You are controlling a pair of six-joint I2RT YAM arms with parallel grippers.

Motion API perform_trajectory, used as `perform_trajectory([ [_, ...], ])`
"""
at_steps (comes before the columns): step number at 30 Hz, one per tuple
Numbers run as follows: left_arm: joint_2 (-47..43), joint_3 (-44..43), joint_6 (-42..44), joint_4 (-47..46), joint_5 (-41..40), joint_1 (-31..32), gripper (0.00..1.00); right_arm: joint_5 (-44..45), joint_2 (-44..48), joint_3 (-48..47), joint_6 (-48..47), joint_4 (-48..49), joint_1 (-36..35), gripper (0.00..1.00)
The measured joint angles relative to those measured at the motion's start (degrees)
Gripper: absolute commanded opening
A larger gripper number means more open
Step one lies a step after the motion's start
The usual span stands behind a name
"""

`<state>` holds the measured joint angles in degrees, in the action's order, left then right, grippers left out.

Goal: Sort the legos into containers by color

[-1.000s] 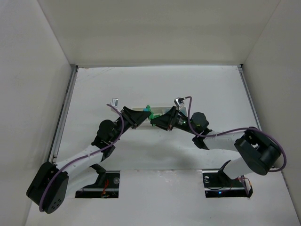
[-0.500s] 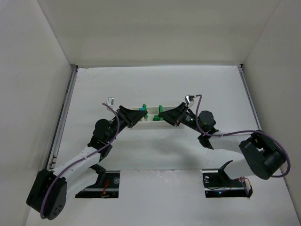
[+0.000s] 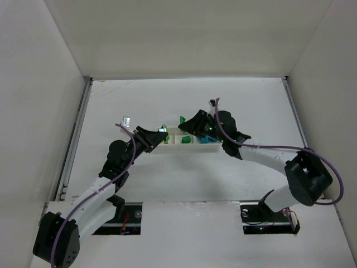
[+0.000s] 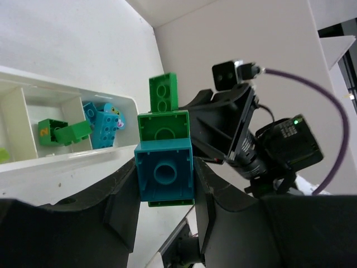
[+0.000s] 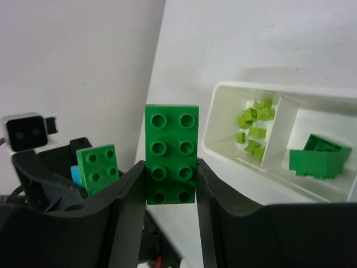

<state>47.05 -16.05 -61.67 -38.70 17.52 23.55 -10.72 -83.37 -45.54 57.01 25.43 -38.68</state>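
Note:
My left gripper [image 4: 165,184] is shut on a teal brick [image 4: 165,172] with a green square brick [image 4: 163,127] stuck on it. It holds them above the near-left end of the white three-compartment tray [image 3: 174,147]. My right gripper [image 5: 171,173] is shut on a dark green two-by-four brick [image 5: 171,153], held in the air facing the left gripper [image 3: 158,134]. The two held pieces are apart. The tray [image 5: 222,125] holds several yellow-green cubes [image 5: 254,123] in one end compartment, dark green pieces [image 5: 319,156] in the middle one, and cyan pieces [image 4: 103,121] in the other end one.
The tray lies across the middle of the white table, under and between both arms. White walls enclose the table on the left, right and far sides. A metal rail [image 3: 75,137] runs along the left edge.
The two grippers, joined on one brick cluster a second ago, have pulled apart, each keeping a piece. The left moved left; the right moved toward the far side.

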Motion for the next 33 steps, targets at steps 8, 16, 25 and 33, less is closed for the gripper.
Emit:
perform_trajectory([
  [8,0.0,0.0,1.29,0.87,0.04,-1.14,0.27,1.27,-6.84,-5.4,-3.02,-9.14,-2.29,0.36],
  [16,0.0,0.02,1.49,0.87,0.04,-1.92,0.27,-2.69,-11.5,-5.07,2.21,-8.63,-2.03,0.37],
  [25,0.0,0.07,1.51,0.83,0.09,-1.95,0.28,-6.23,-12.07,-3.04,9.05,-2.62,0.09,0.41],
  [33,0.09,0.07,1.51,0.83,0.17,-2.19,0.28,-6.71,-14.1,-2.23,11.43,-0.66,0.48,0.48],
])
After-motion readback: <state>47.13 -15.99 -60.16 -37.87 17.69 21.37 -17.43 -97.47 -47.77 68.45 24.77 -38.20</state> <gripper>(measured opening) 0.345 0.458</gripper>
